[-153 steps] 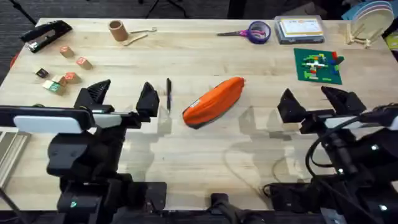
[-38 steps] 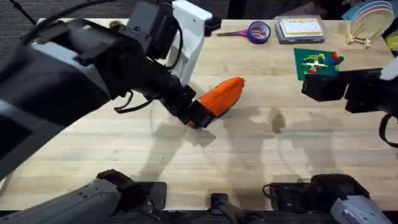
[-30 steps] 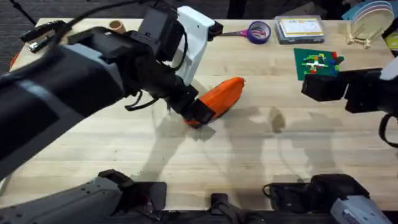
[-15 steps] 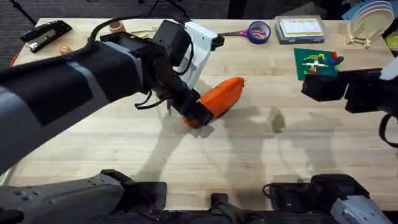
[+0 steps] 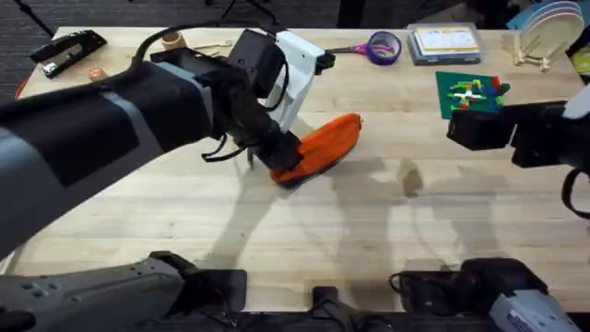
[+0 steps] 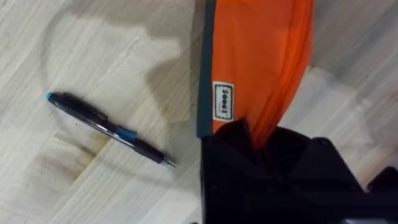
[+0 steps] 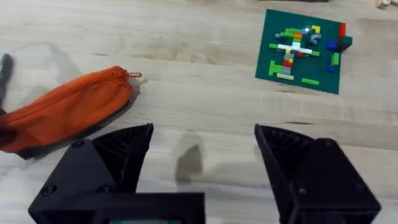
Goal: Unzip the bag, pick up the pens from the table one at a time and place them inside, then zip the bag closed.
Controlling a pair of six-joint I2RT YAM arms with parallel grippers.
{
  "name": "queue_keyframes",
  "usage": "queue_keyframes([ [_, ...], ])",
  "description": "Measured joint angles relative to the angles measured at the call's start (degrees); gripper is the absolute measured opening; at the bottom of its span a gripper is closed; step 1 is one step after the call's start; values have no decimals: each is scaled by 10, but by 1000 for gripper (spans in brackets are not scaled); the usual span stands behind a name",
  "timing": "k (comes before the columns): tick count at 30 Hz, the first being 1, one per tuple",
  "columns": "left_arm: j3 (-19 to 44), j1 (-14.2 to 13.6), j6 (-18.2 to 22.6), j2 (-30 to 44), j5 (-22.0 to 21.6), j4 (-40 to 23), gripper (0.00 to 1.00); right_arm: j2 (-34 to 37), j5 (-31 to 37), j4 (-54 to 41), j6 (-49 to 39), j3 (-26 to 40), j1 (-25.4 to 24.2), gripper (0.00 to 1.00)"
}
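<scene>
My left pincer (image 5: 288, 159) is pinching one end of the bag (image 5: 323, 146). In my left wrist view the orange cloth bunches up and goes in between my fingers (image 6: 273, 168), so I am holding it tight there. The bag lies near the middle of the bench (image 5: 369, 231), a bit nearer the far edge than the near one. It lies slanted, with its other end pointing toward the far right corner.

The bag is soft and squashy. I think it is very light, and it will bend and slide if I pull on it. That is why one end must be held down while the zip is pulled. The small zip tab (image 7: 134, 75) sticks out at the far end of the bag, away from my left pincer. It is tiny and thin, so it needs a careful pinch right on it.

My right pincer (image 7: 202, 162) is spread wide and holds nothing. It hangs over the right side of the bench, well apart from the bag. I think it is the one to go for the zip tab.

One pen (image 6: 109, 129) lies flat on the bench just beside the bag, on the side toward the left edge. It is thin, hard and smooth, so I think it could roll or slip. The best place to grab it is the middle, across its thin body.
</scene>
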Motion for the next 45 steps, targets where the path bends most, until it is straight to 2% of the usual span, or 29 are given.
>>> queue_keyframes([
  [13,0,0,0,0,0,0,43,18,-56,4,-39,6,0,996],
  [19,0,0,0,0,0,0,43,83,-77,4,-69,53,0,996],
  [26,0,0,0,0,0,0,43,194,-94,0,-96,135,0,996],
  [33,0,0,0,0,0,0,43,298,-98,-21,-123,180,0,996],
  [40,0,0,0,0,0,0,43,327,-97,-24,-190,188,0,996],
  [45,0,0,0,0,0,0,43,327,-97,-23,-280,189,0,996],
])
